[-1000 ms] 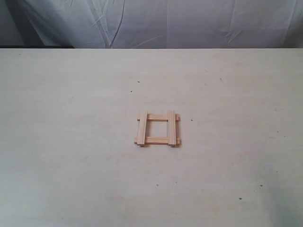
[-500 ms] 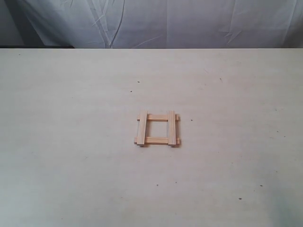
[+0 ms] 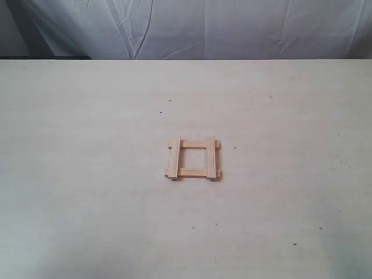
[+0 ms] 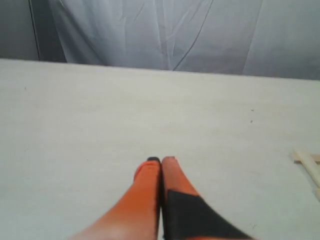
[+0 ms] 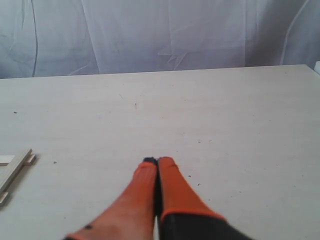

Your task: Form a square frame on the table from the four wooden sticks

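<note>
The four wooden sticks lie as a small square frame [image 3: 193, 158] in the middle of the pale table [image 3: 87, 174], corners overlapping, two sticks resting across the other two. The exterior view shows neither gripper. In the left wrist view my left gripper [image 4: 160, 160] is shut, its orange fingers pressed together with nothing between them, and a corner of the frame [image 4: 307, 165] peeks in at the picture's edge, well apart from it. My right gripper [image 5: 157, 161] is also shut and empty, with one stick end of the frame [image 5: 15, 170] off to its side.
A wrinkled white cloth backdrop [image 3: 221, 29] hangs behind the table's far edge. Tiny dark specks dot the tabletop. No other object stands on the table.
</note>
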`<control>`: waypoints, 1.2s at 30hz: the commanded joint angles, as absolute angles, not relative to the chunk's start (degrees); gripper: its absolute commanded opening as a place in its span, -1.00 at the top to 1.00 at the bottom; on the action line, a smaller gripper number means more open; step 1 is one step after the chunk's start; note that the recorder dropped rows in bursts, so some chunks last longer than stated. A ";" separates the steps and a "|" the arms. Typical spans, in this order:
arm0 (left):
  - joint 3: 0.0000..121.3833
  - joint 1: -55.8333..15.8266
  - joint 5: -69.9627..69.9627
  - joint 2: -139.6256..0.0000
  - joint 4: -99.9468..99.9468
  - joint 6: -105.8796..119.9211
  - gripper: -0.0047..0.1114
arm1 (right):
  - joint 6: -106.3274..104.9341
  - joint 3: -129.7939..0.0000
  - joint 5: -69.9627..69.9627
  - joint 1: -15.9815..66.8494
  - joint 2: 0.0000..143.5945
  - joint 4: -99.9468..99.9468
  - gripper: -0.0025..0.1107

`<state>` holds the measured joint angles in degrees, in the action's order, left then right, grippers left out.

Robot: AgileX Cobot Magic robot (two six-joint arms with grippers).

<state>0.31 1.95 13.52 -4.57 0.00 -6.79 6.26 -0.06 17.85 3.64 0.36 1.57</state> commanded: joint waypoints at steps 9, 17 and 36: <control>0.00 2.17 15.45 0.00 0.00 -6.99 0.92 | 6.05 0.00 17.42 3.36 0.00 0.76 0.96; 0.00 2.17 15.45 0.00 0.00 -6.99 0.92 | 6.05 0.00 17.42 3.36 0.00 0.76 0.96; 0.00 2.17 15.45 0.00 0.00 -6.99 0.92 | 6.05 0.00 17.42 3.36 0.00 0.76 0.96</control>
<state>0.07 1.95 15.99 -0.35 0.00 -6.79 6.26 -0.06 17.85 3.64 0.36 0.77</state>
